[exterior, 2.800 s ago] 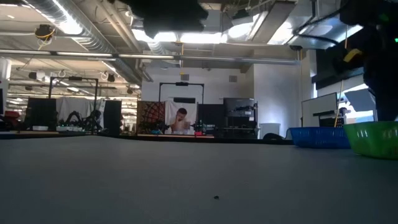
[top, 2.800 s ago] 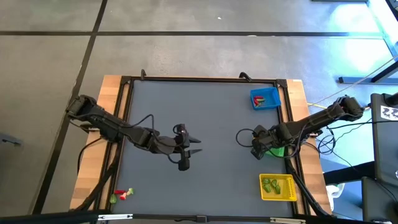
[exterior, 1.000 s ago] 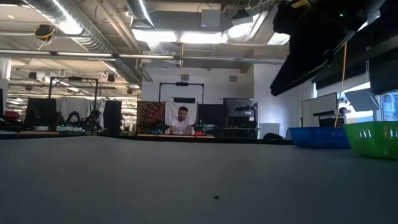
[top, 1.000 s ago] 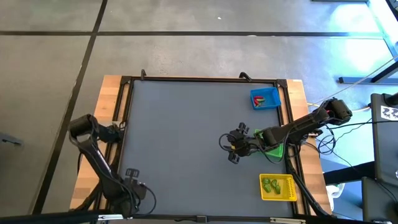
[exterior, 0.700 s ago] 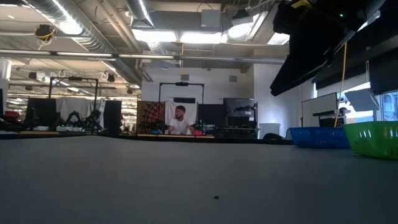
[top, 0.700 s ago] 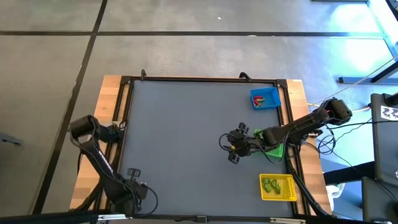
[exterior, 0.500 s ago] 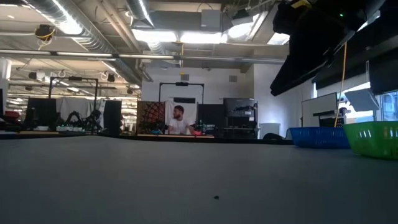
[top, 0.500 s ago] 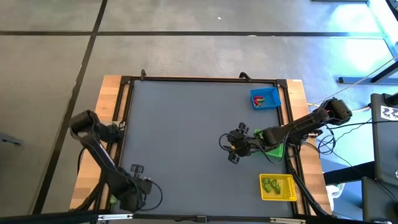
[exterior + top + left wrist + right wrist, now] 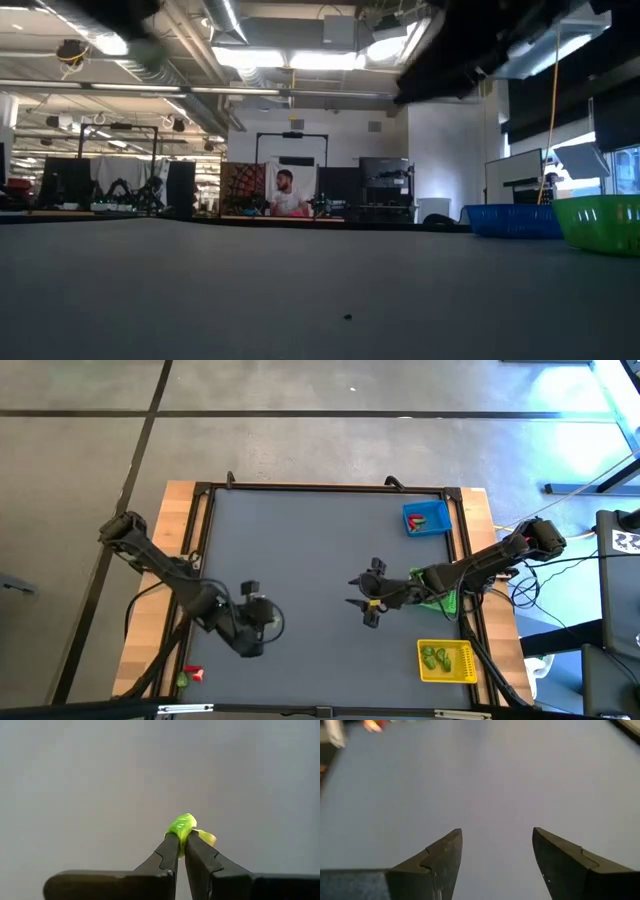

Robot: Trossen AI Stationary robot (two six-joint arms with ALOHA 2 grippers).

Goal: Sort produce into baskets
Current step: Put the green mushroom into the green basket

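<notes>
- Half a second ago my left arm was bent over the table's near-left corner; it has since swung inward, and my left gripper (image 9: pixel 252 622) now hangs over the mat left of centre. My right gripper (image 9: pixel 368 598) has crept a little toward the middle.
- My left gripper is clenched on a green piece (image 9: pixel 182 826). Its long axis runs on from the fingers (image 9: pixel 169 851), poking out past the tips; a paler bit shows just beside it.
- My right gripper is released, its fingers (image 9: pixel 442 851) spread wide over bare mat with nothing between them.
- Three pieces lie on the mat at the near-left corner: a red piece (image 9: pixel 194 673), a red-and-white piece and a second green piece (image 9: pixel 182 681) just beside them.
- Blue basket (image 9: pixel 427 518) sits at the far right with red and green inside. Yellow basket (image 9: pixel 447 660) sits near-right with green pieces in it. Green basket (image 9: pixel 441 596) lies between them, mostly under my right arm.
- The mat (image 9: pixel 310 550) is plain dark grey, framed in black on a wooden table (image 9: pixel 178 510).
- In the low view the mat runs level to a workshop with ceiling lights and racks; a person (image 9: pixel 285 195) sits far behind. The blue and green baskets show at its right edge.
- My right arm crosses the top of the low view and hides part of the ceiling.
</notes>
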